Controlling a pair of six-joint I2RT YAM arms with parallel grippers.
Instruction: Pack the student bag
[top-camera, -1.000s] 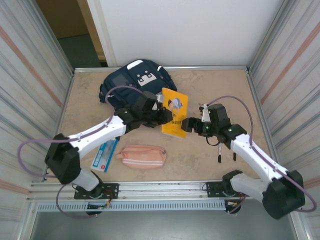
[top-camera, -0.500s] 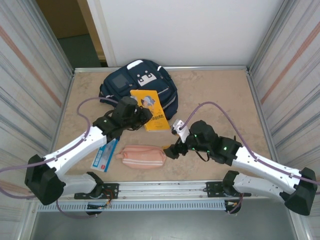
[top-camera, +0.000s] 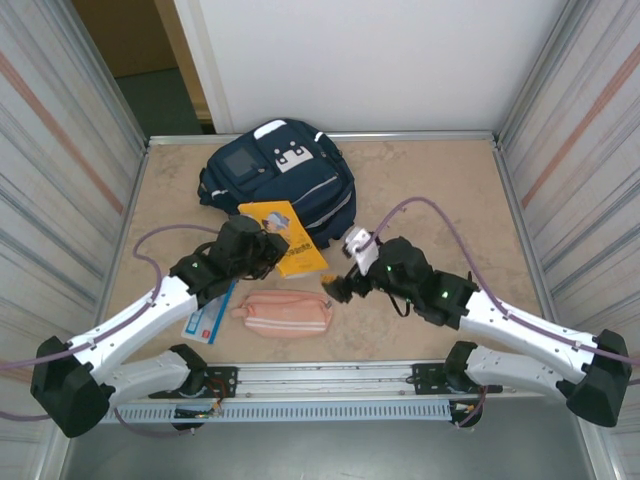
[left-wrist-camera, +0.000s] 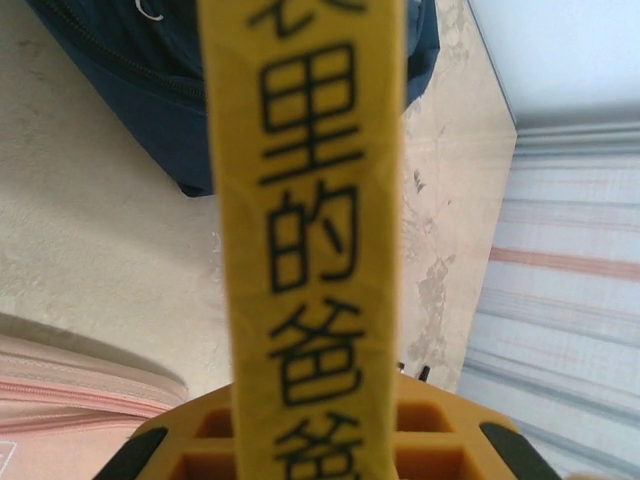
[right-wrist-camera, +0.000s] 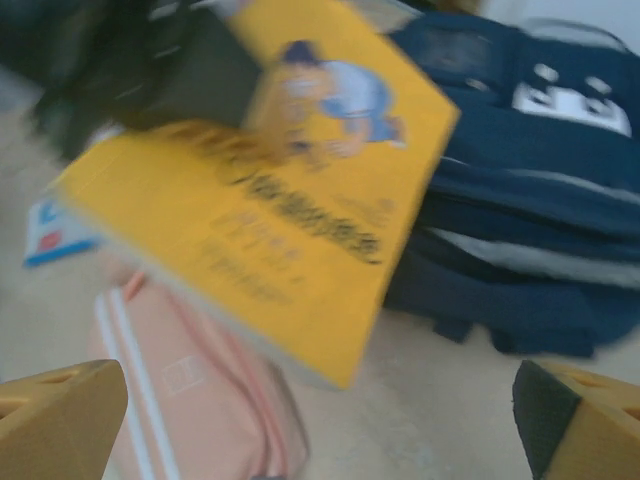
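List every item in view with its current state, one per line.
Navy-blue fabric backpack: lying on the table, front up; zip state unclear.
Yellow paperback book: closed, lifted, gripped at its spine.
Pink fabric pencil pouch: lying flat.
Blue-and-white flat packet: lying flat beside the pouch.
Left gripper: shut on the book.
Right gripper: open, empty.

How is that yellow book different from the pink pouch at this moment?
The yellow book is flat and stiff, with a cartoon figure on its cover; the pink pouch is soft, rounded and white-striped. The book is gripped at its spine by the left claw and sits tilted; the pouch lies flat on the table, unheld. Both are outside the navy student bag.
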